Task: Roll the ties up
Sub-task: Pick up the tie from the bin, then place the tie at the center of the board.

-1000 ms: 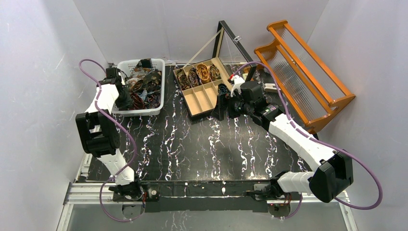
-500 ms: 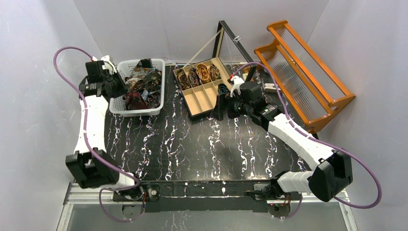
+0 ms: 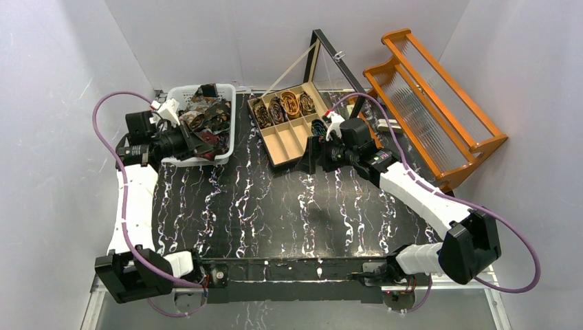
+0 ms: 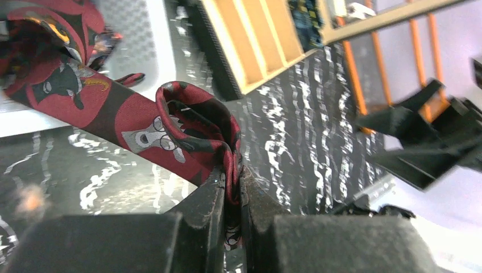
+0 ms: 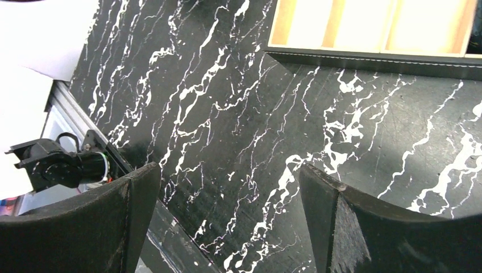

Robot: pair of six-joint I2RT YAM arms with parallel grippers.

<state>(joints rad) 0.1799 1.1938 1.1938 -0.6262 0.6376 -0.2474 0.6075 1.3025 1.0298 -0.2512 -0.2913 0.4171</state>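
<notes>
A few rolled ties (image 3: 284, 105) sit in the box (image 3: 290, 142); the basket (image 3: 232, 118) holds many more. The left fingers (image 4: 202, 216) clamp a maroon tie (image 4: 142, 128); the right fingers (image 5: 364, 227) stand apart, empty.

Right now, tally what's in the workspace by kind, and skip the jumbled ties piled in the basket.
White basket: 1
Divided wooden box: 1
Orange rack: 1
Coiled ties in the box's far row: 4
Blue patterned tie at the box's right side: 1
Red patterned tie pinched in the left tool: 1
Total: 9
</notes>
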